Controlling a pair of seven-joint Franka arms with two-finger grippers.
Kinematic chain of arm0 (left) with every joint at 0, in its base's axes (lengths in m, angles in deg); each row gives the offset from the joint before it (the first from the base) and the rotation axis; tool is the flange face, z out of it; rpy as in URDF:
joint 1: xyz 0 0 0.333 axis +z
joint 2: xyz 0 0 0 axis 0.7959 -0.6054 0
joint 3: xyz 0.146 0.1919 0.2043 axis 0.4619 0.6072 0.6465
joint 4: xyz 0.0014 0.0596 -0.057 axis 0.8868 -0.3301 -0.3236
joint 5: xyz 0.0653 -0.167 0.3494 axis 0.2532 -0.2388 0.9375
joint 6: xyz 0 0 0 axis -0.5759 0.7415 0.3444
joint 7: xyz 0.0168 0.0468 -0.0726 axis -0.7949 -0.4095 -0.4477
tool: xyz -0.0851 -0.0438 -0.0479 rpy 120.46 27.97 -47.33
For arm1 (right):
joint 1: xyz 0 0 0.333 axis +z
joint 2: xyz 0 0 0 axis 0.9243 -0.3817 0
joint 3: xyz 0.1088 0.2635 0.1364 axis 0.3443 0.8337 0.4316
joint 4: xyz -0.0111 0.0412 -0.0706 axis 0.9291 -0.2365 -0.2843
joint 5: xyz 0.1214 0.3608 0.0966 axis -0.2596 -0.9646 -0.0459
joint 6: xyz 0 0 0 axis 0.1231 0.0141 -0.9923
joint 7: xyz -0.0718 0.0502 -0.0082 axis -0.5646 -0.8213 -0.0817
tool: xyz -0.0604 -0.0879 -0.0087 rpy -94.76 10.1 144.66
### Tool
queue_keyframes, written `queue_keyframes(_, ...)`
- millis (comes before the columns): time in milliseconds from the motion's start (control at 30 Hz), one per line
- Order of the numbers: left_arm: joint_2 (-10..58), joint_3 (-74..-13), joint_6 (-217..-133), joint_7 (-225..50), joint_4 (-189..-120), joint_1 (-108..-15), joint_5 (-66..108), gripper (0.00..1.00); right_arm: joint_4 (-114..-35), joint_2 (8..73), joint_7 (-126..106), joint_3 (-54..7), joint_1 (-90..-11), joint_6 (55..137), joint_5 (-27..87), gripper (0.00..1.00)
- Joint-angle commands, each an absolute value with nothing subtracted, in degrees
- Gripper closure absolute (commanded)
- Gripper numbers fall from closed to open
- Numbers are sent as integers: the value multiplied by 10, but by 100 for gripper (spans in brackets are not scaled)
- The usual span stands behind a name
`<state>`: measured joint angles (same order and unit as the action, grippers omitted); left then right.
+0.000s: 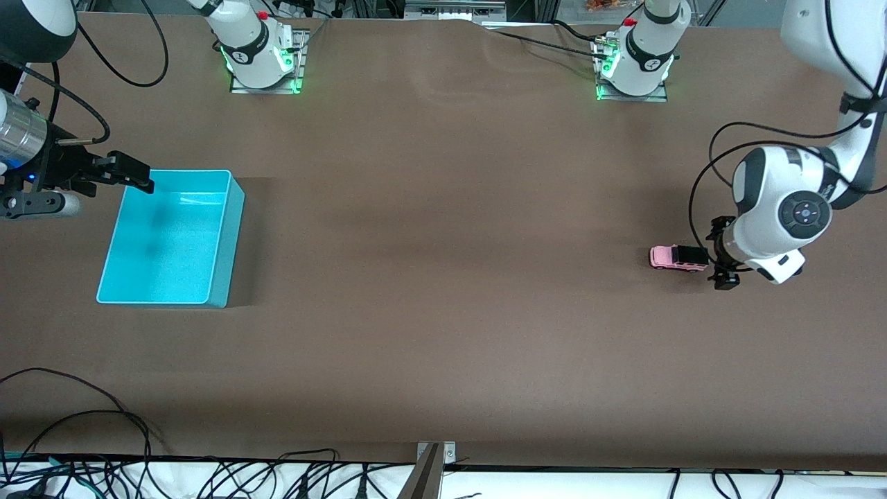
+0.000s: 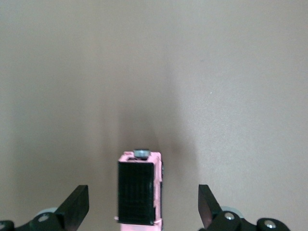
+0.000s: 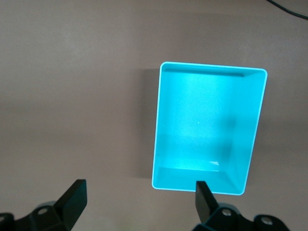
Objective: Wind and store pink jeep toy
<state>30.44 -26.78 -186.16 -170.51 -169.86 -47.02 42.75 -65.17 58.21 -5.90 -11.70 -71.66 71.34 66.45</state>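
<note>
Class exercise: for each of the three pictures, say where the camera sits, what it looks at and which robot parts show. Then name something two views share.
Front view: high across the table, facing both arm bases; shows the pink jeep toy, turquoise bin, both arms.
Left wrist view: on the left arm, looking down at the jeep between the open left gripper.
Right wrist view: on the right arm, above the bin's rim; open right gripper shows.
Shared: the jeep appears in front and left wrist views.
</note>
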Motion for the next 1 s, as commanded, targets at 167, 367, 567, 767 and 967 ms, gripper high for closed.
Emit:
queue_keyframes(167,365,-269,-1759,-1583,-1650,-468,434,0,-643,583,-64,-118,-716,709,655,0)
queue_keyframes(367,366,-276,-1700,-1474,-1580,-467,405,0,-643,583,-64,-118,-716,709,655,0)
queue_keyframes(567,365,-275,-1633,-1318,-1516,-465,388,0,-643,582,-64,-118,-715,709,655,0)
queue_keyframes(767,365,-274,-1629,-1162,-1476,-461,374,0,-643,582,-64,-118,-715,708,656,0)
queue_keyframes(967,365,-274,-1623,-1047,-1453,-455,349,0,-643,582,-64,-118,-715,708,655,0)
